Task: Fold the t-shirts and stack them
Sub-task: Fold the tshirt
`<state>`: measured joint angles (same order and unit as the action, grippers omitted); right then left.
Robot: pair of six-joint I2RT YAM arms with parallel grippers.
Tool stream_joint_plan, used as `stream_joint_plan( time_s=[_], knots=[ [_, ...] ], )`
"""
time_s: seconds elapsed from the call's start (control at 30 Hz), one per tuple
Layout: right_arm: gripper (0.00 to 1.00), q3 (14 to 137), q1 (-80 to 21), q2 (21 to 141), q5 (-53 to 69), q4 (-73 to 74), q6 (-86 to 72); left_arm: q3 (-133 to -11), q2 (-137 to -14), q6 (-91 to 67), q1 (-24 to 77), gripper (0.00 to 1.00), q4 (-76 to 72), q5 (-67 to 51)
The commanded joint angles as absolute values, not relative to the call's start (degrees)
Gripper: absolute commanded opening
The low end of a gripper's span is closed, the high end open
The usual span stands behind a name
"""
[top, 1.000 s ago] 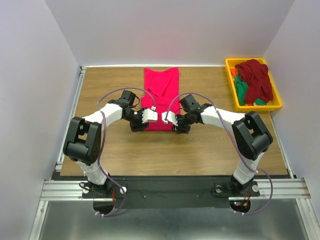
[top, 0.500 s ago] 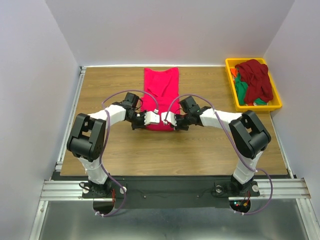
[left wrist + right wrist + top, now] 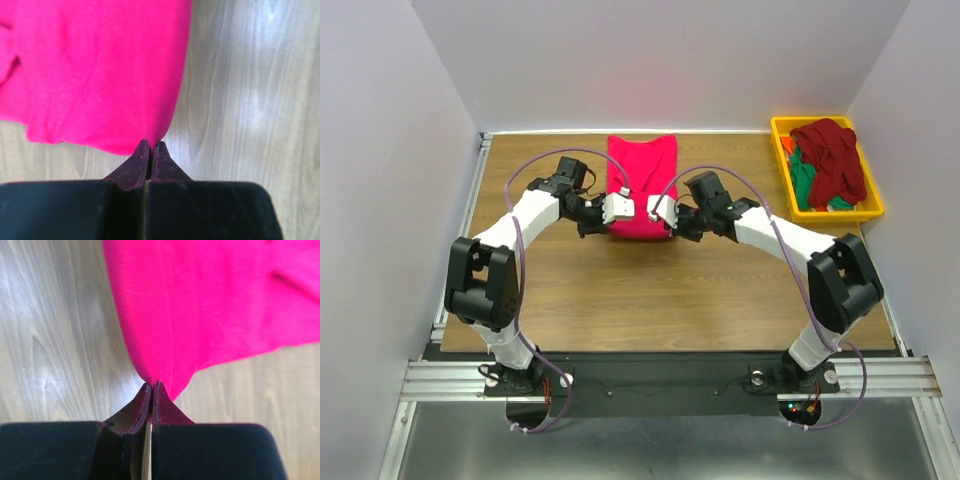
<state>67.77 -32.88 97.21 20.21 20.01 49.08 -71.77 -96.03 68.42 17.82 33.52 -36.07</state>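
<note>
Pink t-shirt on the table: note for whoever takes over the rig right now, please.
Left gripper: fingers shut on a near corner of the pink t-shirt.
Right gripper: shut on its other near corner.
The shirt's far part lies on the table, its near end held up off it, narrowed to a strip.
Maroon t-shirt and green t-shirt sit crumpled in the yellow tray.
Left to do: finish this fold, fold the tray's shirts, stack; no stack yet.

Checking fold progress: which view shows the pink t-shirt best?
Top external: nearly the whole pink t-shirt shows, with its outline. The wrist views each show only one corner, pinched in the shut left gripper and right gripper.
</note>
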Motion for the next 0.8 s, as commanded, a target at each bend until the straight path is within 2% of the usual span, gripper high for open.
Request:
stream_joint_plan(
  time_s=[0.0,0.37,0.47,0.67,0.77],
  knots=[
    [0.0,71.01,-32.43,91.42,20.47,27.75,46.67,-74.09,-90.1,68.11,17.4,0.0,41.83,-38.32],
    [0.01,70.05,-35.41,78.06,27.68,46.39,46.67,-67.24,-74.64,72.94,22.41,0.0,55.36,-38.76],
    [0.01,70.57,-37.88,73.75,29.97,52.19,47.2,-66.53,-70.67,75.67,24.25,0.0,63.53,-41.04],
    [0.01,71.19,-42.62,68.65,33.04,59.32,46.23,-64.69,-60.14,72.69,29.7,0.0,64.16,-40.7],
    [0.0,70.75,-42.63,68.47,31.91,59.59,47.01,-64.95,-58.97,71.29,31.29,0.0,64.16,-40.78]
  ],
)
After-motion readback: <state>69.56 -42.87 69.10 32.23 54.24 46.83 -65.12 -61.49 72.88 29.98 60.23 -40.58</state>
